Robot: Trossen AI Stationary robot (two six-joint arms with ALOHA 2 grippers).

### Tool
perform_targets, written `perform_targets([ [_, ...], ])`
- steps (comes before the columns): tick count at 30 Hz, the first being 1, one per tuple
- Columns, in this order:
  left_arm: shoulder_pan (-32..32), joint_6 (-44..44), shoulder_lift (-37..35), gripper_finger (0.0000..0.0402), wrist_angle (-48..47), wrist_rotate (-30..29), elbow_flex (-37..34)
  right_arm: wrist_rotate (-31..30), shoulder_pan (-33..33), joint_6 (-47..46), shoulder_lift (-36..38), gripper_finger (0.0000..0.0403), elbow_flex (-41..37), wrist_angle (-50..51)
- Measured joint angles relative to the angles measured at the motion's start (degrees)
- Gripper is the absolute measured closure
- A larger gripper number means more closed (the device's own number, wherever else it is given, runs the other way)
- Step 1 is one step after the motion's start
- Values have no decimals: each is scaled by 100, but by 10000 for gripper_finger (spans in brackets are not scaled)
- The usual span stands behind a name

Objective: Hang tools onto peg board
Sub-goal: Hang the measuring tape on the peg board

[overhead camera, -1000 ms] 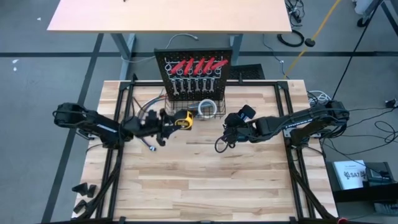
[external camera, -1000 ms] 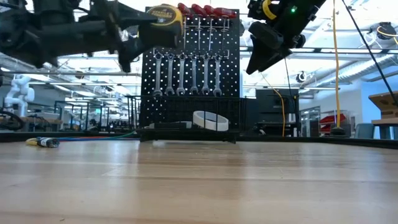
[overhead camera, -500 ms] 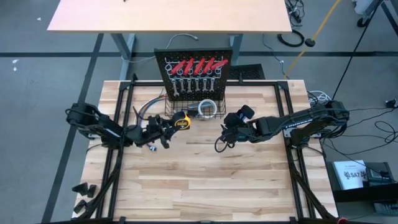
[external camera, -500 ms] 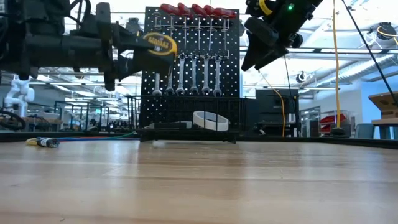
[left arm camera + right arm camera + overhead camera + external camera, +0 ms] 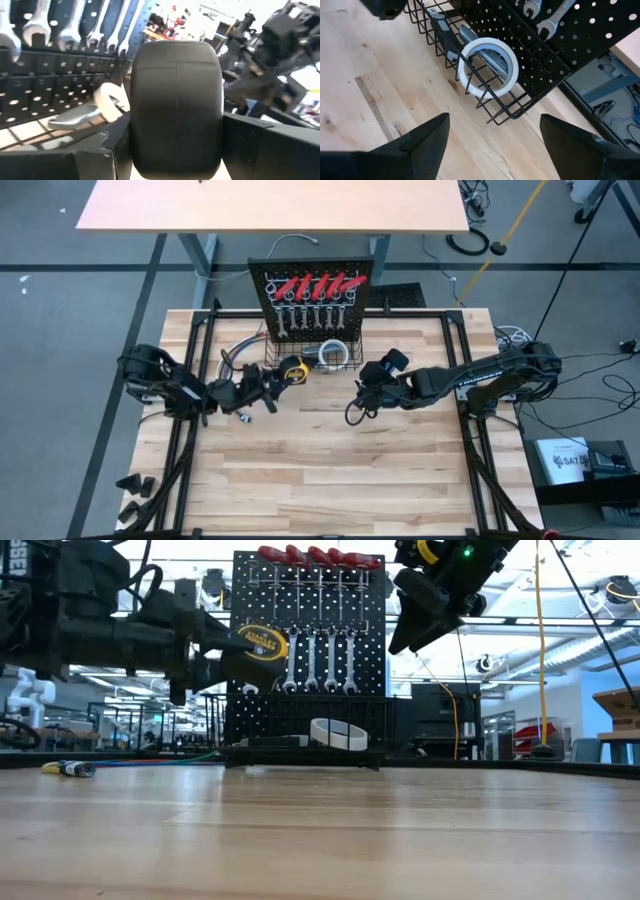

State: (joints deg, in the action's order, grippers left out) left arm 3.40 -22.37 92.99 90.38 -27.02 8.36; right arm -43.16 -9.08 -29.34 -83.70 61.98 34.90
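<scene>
wooden tabletop [image 5: 330,470], pale planks, black frame rails at both sides; workshop hall behind. item in hand: yellow tape measure [image 5: 262,641], clamped in the left gripper [image 5: 283,372], held off the table just in front of the basket [image 5: 485,107] at the foot of the peg board [image 5: 310,292]; in the left wrist view its dark back [image 5: 176,107] fills the space between the fingers. step judged: lowering the tape into the basket. to do well: carry it over the front rim, keep it level, set it down in the free end of the basket, part the fingers only once it rests on the wire floor, then withdraw up and back. basket contents already: white tape roll [image 5: 489,67] leaning near the middle, grey bar [image 5: 485,52] lying behind it; both narrow the landing spot. board stock: red-handled tools [image 5: 318,284] along the top row, silver wrenches [image 5: 300,660] hanging below; the wrench ends hang just above the basket and could be knocked on approach. right gripper [image 5: 362,402], fingers wide, holds nothing, hovers near the basket's other end, close enough to crowd the drop. coloured wires [image 5: 238,356] lie on the table beside the left arm, under its path.
</scene>
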Motion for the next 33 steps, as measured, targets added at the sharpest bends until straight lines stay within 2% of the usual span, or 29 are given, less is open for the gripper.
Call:
perform_targets([
  [12,-564,-288,2,185,-115,573,0,0,0,2,0,101,0,-35],
  [16,-726,-428,2,185,-417,779,0,0,0,4,0,101,0,-38],
  [28,-1094,-428,-2,185,-554,1387,4,-6,0,9,0,101,0,-48],
  [31,-1147,-426,-7,185,-635,1477,7,1,0,270,-2,101,0,-313],
  [33,-1193,-426,-7,185,-699,1608,9,280,0,648,-2,101,0,-796],
])
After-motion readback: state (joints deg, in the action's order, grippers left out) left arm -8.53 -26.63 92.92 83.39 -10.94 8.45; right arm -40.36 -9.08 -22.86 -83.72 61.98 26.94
